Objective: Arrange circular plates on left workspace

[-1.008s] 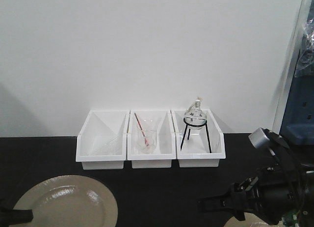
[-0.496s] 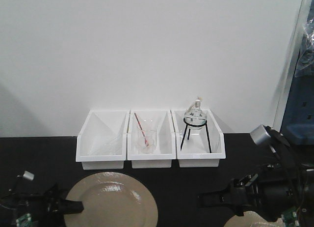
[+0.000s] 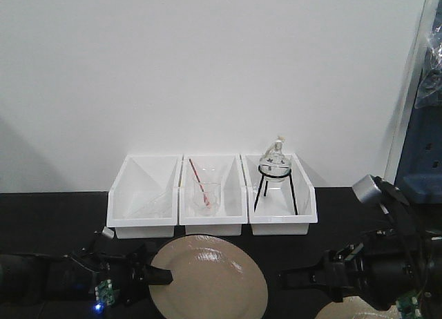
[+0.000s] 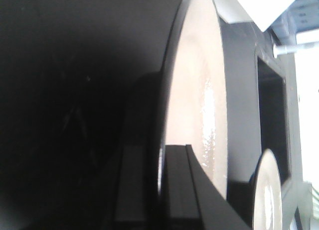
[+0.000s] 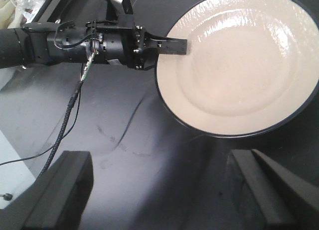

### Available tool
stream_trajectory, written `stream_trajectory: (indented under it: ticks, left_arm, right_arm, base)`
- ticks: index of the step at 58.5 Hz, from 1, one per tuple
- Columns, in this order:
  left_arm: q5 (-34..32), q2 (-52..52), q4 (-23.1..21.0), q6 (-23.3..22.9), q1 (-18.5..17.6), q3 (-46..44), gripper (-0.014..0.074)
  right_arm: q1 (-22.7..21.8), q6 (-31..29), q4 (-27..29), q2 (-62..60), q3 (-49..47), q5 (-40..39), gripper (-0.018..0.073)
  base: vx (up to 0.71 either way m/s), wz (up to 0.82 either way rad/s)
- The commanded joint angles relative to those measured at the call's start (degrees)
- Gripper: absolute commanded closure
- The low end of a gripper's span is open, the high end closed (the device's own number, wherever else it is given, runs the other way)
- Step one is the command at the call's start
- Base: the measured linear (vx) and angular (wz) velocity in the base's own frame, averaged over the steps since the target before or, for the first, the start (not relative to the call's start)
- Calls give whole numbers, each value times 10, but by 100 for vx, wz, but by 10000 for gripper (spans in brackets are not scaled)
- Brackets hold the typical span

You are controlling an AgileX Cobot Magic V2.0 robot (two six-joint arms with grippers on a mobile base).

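Note:
One round beige plate (image 3: 214, 281) with a dark rim is over the black benchtop (image 3: 55, 215), in front of the middle bin. My left gripper (image 3: 162, 277) is shut on its left rim. In the left wrist view the plate (image 4: 194, 90) stands edge-on between the fingers of the left gripper (image 4: 162, 190). The right wrist view shows the same plate (image 5: 239, 65) with the left gripper (image 5: 172, 46) clamped on it. A second plate (image 3: 345, 312) lies at the bottom right, under my right arm. My right gripper (image 3: 284, 281) (image 5: 159, 195) is open and empty, just right of the held plate.
Three white bins (image 3: 141, 195) stand in a row at the back. The middle one holds a glass beaker with a red rod (image 3: 205, 195); the right one holds a flask on a black tripod (image 3: 275, 170). A cable (image 5: 65, 125) trails from the left arm over the bench.
My left arm has carried the plate to the right, from the far left front to the middle in front of the bins. The right arm has barely moved.

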Motion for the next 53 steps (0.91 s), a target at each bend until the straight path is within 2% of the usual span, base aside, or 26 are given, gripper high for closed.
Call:
stream_trajectory:
  ticks: [1, 12, 17, 24, 31, 38, 53]
  left_arm:
    - [15, -32, -71, -5, -7, -20, 567]
    - [27, -32, -67, 41, -7, -20, 415]
    - [33, -32, -67, 62, -7, -20, 294]
    - [30, -32, -66, 68, -7, -20, 124]
    - [22, -34, -49, 90, -2, -20, 12]
    - [21, -34, -12, 94, 9, -20, -23]
    - [25, -58, 64, 88, 54, -20, 23]
  right_arm:
    - [-1, -5, 36, -14, -19, -2, -26]
    - [-1, -5, 36, -14, -19, -2, -26]
    - [-1, -5, 36, -14, -19, -2, -26]
    - [-1, -5, 32, -14, -19, -1, -26]
    - [-1, -5, 31, -14, -19, 4, -26]
    - [-1, -5, 28, -14, -19, 7, -26]
    - [-1, -5, 27, -14, -19, 9, -26]
  base:
    - [0, 0]
    - [0, 0]
    - [0, 0]
    - [0, 0]
    - [0, 0]
    - [0, 0]
    - [0, 0]
